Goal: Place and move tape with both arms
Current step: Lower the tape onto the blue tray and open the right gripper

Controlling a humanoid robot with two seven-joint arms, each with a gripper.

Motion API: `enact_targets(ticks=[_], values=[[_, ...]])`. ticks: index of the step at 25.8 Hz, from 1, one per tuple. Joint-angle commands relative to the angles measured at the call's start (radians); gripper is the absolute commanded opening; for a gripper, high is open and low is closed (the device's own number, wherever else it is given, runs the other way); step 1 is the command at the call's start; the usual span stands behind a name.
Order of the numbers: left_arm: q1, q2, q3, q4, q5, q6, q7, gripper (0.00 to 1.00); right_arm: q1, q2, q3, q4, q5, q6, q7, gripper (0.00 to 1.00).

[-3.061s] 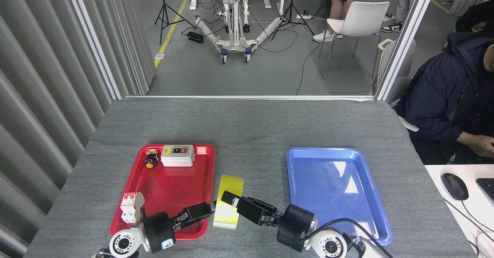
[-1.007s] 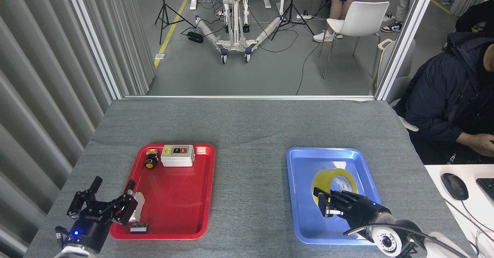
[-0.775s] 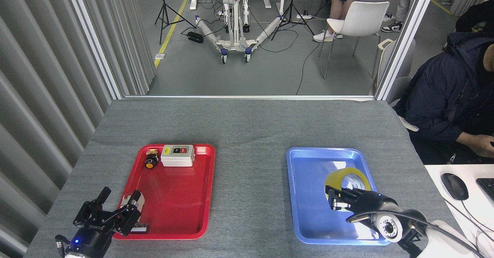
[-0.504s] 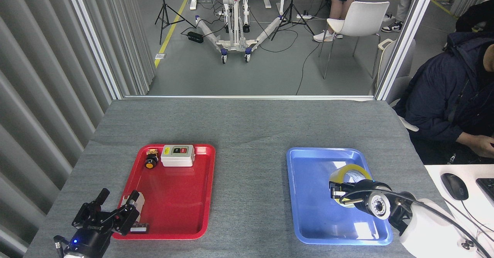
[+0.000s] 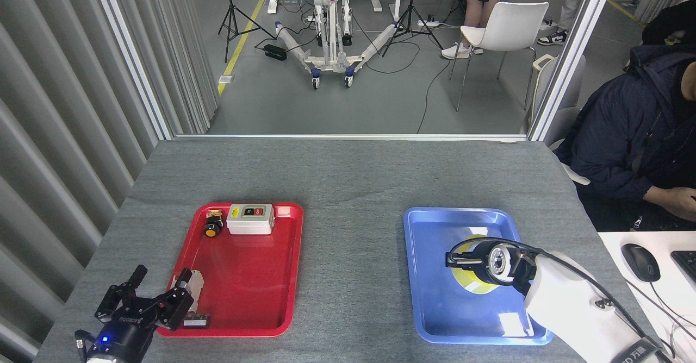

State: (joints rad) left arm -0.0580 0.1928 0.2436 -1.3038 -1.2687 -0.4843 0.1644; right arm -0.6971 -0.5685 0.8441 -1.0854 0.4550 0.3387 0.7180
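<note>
1. the right gripper (image 5: 462, 260) has swung over the tape (image 5: 478, 286), which a second ago stood tilted in its grasp and now lies low in the blue tray (image 5: 435, 227), mostly hidden by the wrist; whether the fingers have released it, i cannot tell.
2. the placing looks nearly done.
3. the left gripper (image 5: 144, 292) has moved off to the left, fingers spread and empty, at the near left corner of the red tray (image 5: 244, 276).
4. grey felt table (image 5: 348, 178); a person (image 5: 636, 140) sits far right.
</note>
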Motion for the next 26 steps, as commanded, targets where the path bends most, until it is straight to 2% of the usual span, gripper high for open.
enact_targets(ticks=[1, 4, 13, 24, 25, 26], values=[[-0.006, 0.002, 0.000, 0.000, -0.031, 0.012, 0.006, 0.99, -0.042, 0.024, 0.035, 0.022, -0.002, 0.062, 0.032, 0.00], [-0.011, 0.002, 0.000, 0.000, -0.069, 0.044, 0.006, 0.99, -0.056, 0.032, 0.042, 0.051, -0.002, 0.077, 0.032, 0.00], [-0.011, -0.004, 0.000, -0.022, -0.070, 0.049, 0.004, 0.99, -0.058, 0.075, 0.050, 0.182, -0.001, 0.037, 0.026, 0.00], [-0.003, -0.007, -0.004, -0.014, -0.072, 0.075, 0.004, 1.00, -0.064, 0.099, 0.047, 0.199, -0.001, 0.032, 0.021, 0.00], [-0.003, -0.007, -0.004, -0.012, -0.072, 0.075, 0.003, 1.00, -0.062, 0.101, 0.047, 0.199, -0.001, 0.034, 0.021, 0.02], [-0.003, -0.009, -0.004, -0.014, -0.072, 0.076, 0.003, 1.00, -0.062, 0.102, 0.049, 0.200, -0.001, 0.036, 0.021, 0.07]])
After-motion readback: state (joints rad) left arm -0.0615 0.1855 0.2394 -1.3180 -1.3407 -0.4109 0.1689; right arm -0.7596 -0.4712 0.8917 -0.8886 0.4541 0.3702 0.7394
